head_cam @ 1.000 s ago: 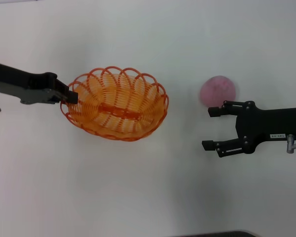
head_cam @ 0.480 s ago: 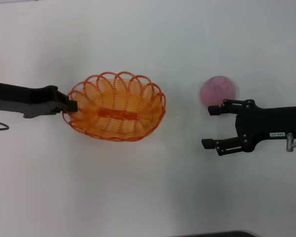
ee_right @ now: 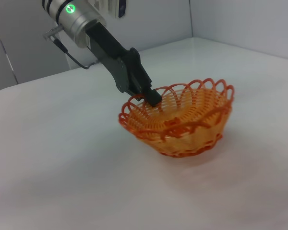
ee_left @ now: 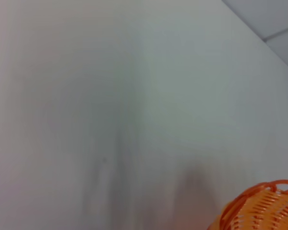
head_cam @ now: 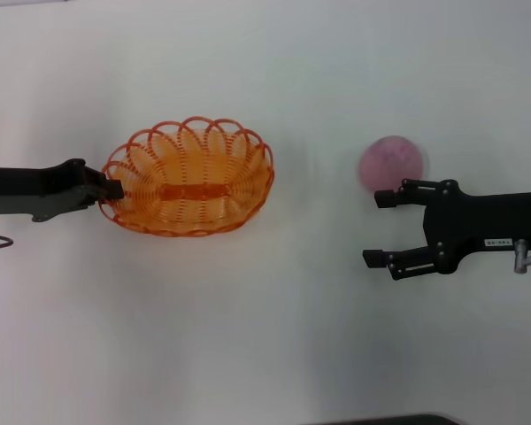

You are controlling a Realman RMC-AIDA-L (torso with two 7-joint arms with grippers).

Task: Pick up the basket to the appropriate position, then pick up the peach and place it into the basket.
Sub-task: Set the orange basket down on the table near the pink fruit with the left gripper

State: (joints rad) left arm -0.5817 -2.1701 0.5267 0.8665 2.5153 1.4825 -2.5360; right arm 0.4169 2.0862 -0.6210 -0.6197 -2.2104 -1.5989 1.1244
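Note:
The orange wire basket is left of centre on the white table, and the right wrist view shows its open wire wall. My left gripper reaches in from the left and is shut on the basket's left rim; the right wrist view shows this gripper pinching a rim loop. The left wrist view catches only a corner of the basket. The pink peach lies alone at the right. My right gripper hovers open just in front of the peach, not touching it.
The white table stretches around everything. A wall and a table edge show behind the left arm in the right wrist view. A dark strip lies at the near table edge.
The left gripper has drawn the basket to the left and slightly away from me, and the basket now sits more level. The right gripper and peach have not moved.

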